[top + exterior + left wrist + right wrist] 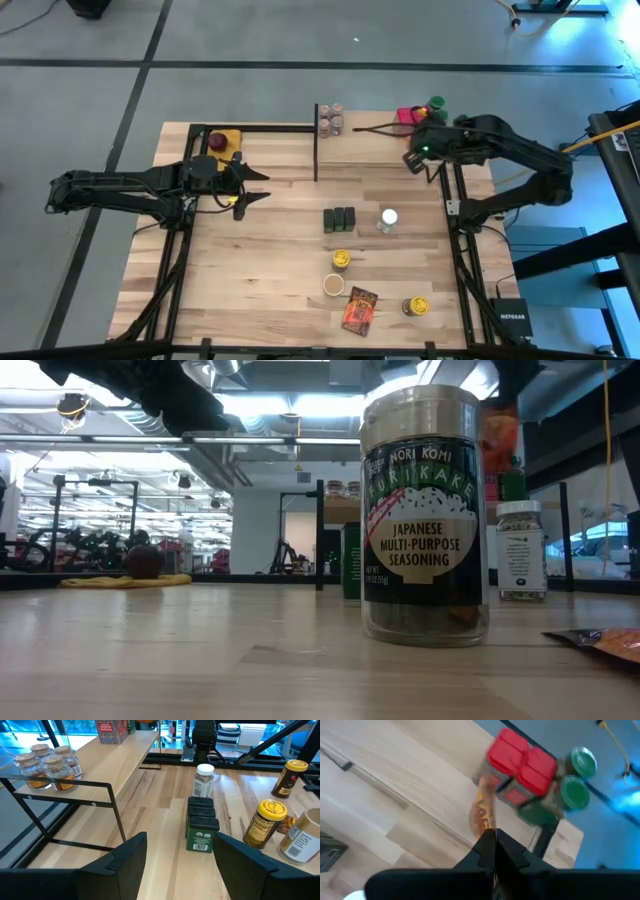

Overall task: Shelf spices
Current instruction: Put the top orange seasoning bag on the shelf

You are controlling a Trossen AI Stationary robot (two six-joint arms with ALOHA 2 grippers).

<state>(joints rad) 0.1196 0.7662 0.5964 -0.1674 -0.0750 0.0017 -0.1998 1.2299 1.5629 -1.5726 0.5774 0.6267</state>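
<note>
On the shelf (375,150), four glass jars (331,119) of brown spice cluster at one end; red boxes (522,762) and green-lidded jars (576,790) sit at the other. The right gripper (494,840) hovers there, fingers pressed together, holding an orange packet. The left gripper (177,852) (fingers partly open, holding nothing) faces three dark tins (201,822) on the tabletop (270,260), near a white-lidded jar (388,219) and yellow-lidded ones (264,824).

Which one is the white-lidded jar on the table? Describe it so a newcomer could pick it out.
Start at the row of three dark tins mid-table. The white-lidded jar stands alone just beside them, toward the right arm. Every other loose jar nearby has a yellow or tan lid.
</note>
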